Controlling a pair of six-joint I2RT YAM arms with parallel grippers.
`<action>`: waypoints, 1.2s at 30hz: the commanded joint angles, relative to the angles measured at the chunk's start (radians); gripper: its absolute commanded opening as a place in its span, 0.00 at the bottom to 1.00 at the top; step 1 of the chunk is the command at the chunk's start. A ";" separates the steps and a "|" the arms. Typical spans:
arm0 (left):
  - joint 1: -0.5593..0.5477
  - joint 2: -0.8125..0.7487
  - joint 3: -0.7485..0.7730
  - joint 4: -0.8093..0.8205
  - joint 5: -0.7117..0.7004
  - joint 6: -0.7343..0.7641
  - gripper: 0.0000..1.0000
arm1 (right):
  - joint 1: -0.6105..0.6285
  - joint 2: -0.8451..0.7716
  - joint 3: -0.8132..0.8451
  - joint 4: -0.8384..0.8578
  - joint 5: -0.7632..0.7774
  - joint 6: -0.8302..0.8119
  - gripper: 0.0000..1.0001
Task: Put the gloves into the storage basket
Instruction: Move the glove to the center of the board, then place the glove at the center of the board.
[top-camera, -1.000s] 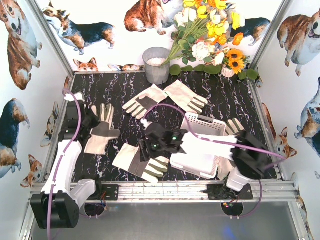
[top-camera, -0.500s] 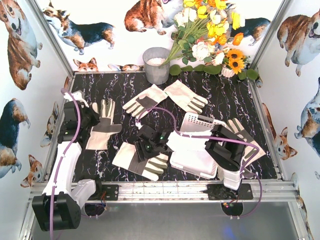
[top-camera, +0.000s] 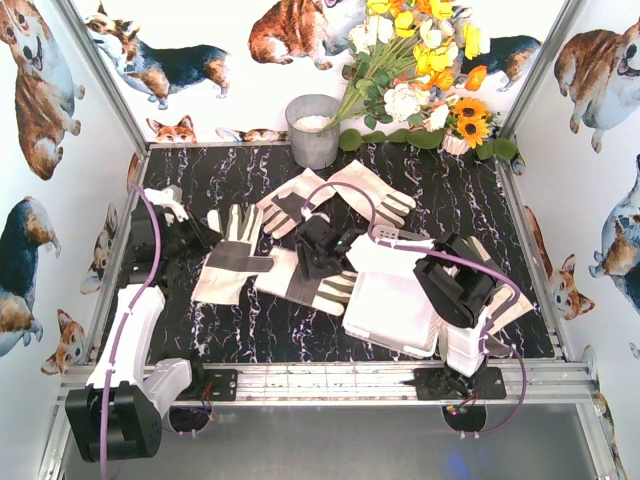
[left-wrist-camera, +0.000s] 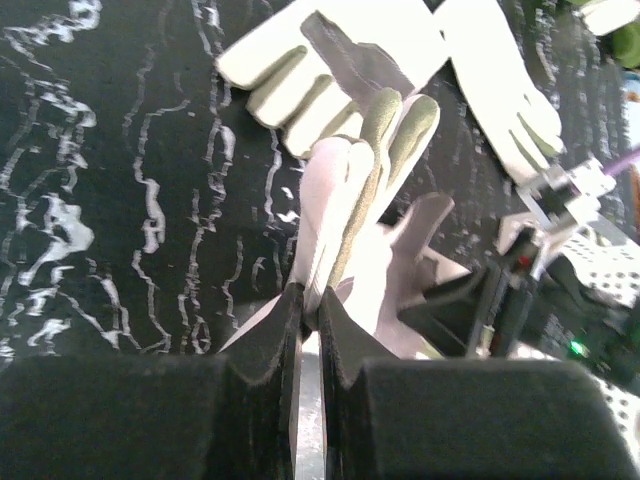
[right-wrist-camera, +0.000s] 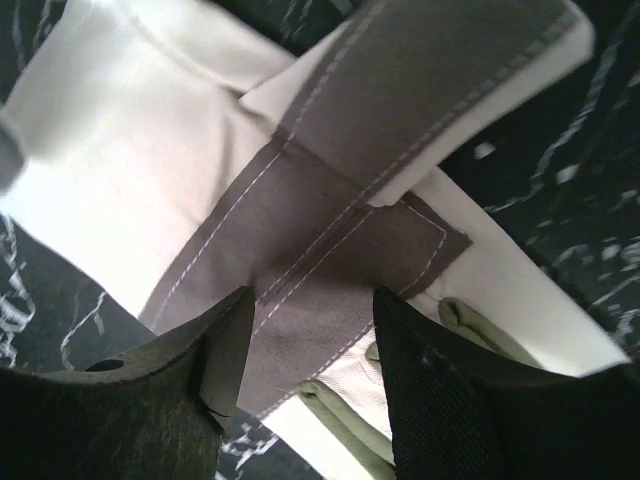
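White-and-black arms, purple cables

L pincer (left-wrist-camera: 308, 320) clamped, R pincer (right-wrist-camera: 305, 345) spread, arms extended.

Black marble-veined tabletop (top-camera: 230, 320); corgi-print walls (top-camera: 40, 150); flower bouquet (top-camera: 420, 60) at back.

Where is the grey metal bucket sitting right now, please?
In the top view, the grey metal bucket stands at the table's far edge, left of the flower bouquet and behind the two gloves lying at the back.
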 joint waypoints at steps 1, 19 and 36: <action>0.010 -0.011 0.070 -0.028 0.137 -0.067 0.00 | -0.063 0.040 0.029 -0.023 0.119 -0.058 0.54; -0.122 0.054 -0.283 0.325 0.278 -0.546 0.00 | -0.199 -0.144 0.100 -0.066 -0.124 -0.163 0.63; -0.228 0.071 -0.225 -0.044 -0.096 -0.242 0.60 | -0.015 -0.356 -0.130 -0.042 -0.312 0.043 0.71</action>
